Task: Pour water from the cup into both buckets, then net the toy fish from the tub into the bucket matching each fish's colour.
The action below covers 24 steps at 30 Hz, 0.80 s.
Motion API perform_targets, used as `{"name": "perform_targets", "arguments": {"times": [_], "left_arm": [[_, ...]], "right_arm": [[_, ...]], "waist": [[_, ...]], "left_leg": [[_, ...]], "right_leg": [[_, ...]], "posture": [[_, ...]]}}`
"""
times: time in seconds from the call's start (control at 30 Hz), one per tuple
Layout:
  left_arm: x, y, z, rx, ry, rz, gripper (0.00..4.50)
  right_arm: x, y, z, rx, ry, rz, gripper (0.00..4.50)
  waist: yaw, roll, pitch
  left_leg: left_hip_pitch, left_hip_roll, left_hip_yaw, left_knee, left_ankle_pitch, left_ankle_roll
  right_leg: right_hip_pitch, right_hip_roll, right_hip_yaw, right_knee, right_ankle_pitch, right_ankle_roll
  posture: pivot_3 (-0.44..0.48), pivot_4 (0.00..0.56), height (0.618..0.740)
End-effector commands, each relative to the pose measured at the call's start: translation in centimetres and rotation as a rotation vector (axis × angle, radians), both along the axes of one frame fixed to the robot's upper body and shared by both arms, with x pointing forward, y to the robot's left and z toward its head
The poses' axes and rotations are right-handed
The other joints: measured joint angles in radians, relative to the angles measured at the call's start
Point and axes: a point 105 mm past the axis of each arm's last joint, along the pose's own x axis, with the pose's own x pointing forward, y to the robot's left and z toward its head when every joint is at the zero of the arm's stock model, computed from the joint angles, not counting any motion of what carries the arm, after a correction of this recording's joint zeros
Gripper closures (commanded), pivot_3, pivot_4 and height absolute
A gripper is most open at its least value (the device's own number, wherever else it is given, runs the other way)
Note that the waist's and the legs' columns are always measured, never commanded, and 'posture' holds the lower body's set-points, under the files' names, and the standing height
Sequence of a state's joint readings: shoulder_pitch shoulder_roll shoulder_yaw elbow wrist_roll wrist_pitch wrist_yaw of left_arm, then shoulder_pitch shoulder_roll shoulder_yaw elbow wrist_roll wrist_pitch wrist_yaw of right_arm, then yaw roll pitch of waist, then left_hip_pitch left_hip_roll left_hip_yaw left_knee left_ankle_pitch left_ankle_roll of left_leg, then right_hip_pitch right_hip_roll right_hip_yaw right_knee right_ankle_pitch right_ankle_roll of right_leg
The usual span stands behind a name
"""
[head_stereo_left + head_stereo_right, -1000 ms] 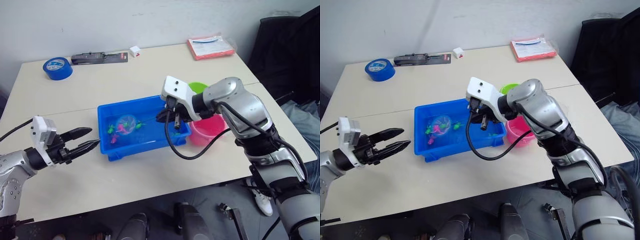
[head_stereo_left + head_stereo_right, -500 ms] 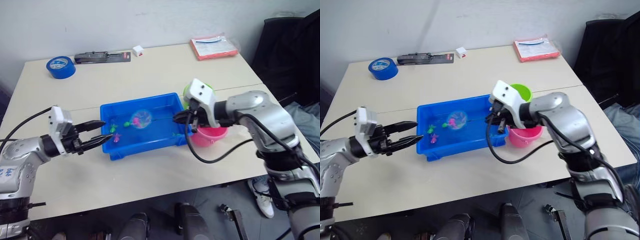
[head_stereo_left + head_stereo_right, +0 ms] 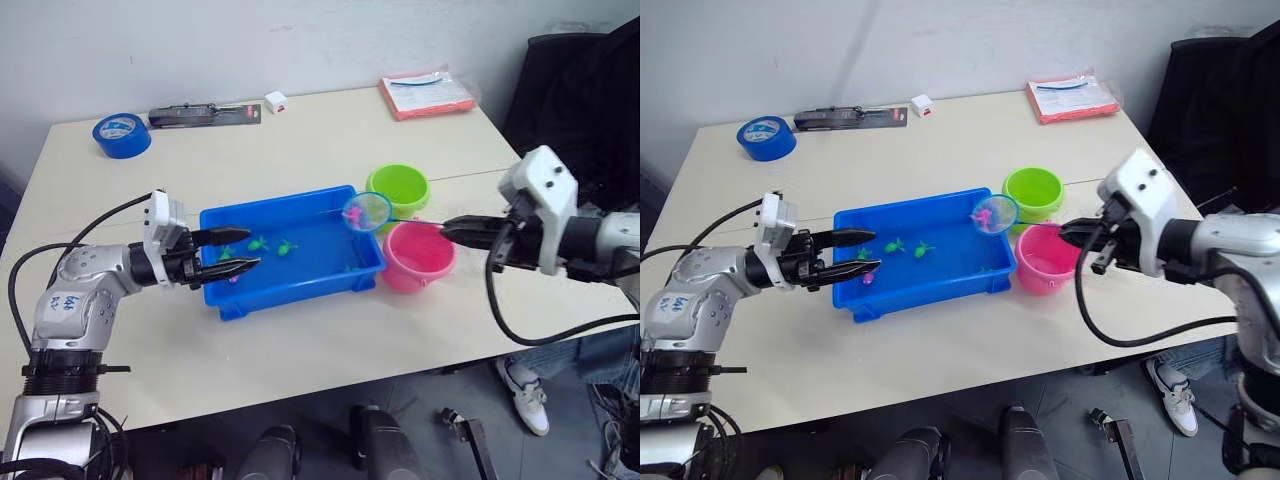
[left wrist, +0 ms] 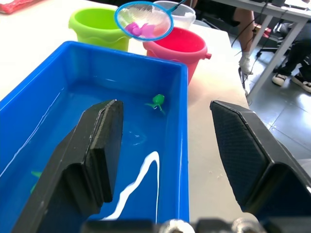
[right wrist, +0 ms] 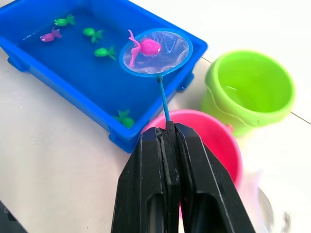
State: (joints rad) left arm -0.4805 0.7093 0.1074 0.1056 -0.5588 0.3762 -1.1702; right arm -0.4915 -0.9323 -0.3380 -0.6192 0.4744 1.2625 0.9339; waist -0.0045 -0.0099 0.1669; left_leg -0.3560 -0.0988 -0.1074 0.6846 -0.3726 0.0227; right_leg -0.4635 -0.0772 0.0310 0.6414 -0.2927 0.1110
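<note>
Right wrist view shows the right gripper [image 5: 167, 133] pinching the net [image 5: 155, 52] by its handle, one pink fish [image 5: 148, 47] lifted above the tub [image 5: 73, 90] rim, not yet over the pink bucket [image 5: 214, 141]. Four green fish and one pink, it seems, remain. Left gripper [image 3: 235, 252], spread, hovers over the tub. Left wrist view shows what may be the cup [image 4: 182, 12] behind the buckets.

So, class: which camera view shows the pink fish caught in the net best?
The right wrist view: the pink fish lies plainly on the mesh of the net, seen from above. The left wrist view shows it from the side, through the mesh. In the two eye views it is just a small pink speck inside the hoop.
</note>
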Motion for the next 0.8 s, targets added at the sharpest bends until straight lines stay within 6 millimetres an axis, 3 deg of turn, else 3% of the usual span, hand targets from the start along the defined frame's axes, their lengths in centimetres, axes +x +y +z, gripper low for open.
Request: {"name": "perform_targets", "arguments": {"times": [0.03, 0.37, 0.8], "left_arm": [[0.7, -0.2, 0.5, 0.010, -0.028, -0.030, 1.40], [2.7, -1.9, 0.6, 0.017, -0.038, -0.119, 1.40], [3.7, -2.4, 0.5, 0.020, -0.038, -0.150, 1.40]], "right_arm": [[-1.4, -1.6, 1.5, -0.029, -0.066, -0.080, 3.72], [-3.2, -4.4, 0.0, -0.240, -0.114, -0.255, 3.72], [-3.3, -3.0, -0.2, -0.696, -0.382, -0.138, 3.72]], "waist": [[0.007, 0.000, 0.000], [0.031, -0.001, 0.000], [0.030, -0.001, -0.001]], "left_leg": [[0.000, 0.000, 0.000, 0.000, 0.000, 0.000], [0.000, -0.001, 0.001, 0.002, 0.000, 0.000], [0.000, -0.001, 0.002, 0.004, 0.000, 0.000]], "right_leg": [[0.000, 0.000, 0.000, 0.000, 0.000, 0.000], [0.000, 0.000, 0.000, 0.000, 0.000, 0.001], [0.000, 0.000, 0.000, 0.000, 0.000, 0.001]], "posture": [[0.000, 0.150, 0.740], [0.000, 0.150, 0.740], [0.000, 0.150, 0.740]]}}
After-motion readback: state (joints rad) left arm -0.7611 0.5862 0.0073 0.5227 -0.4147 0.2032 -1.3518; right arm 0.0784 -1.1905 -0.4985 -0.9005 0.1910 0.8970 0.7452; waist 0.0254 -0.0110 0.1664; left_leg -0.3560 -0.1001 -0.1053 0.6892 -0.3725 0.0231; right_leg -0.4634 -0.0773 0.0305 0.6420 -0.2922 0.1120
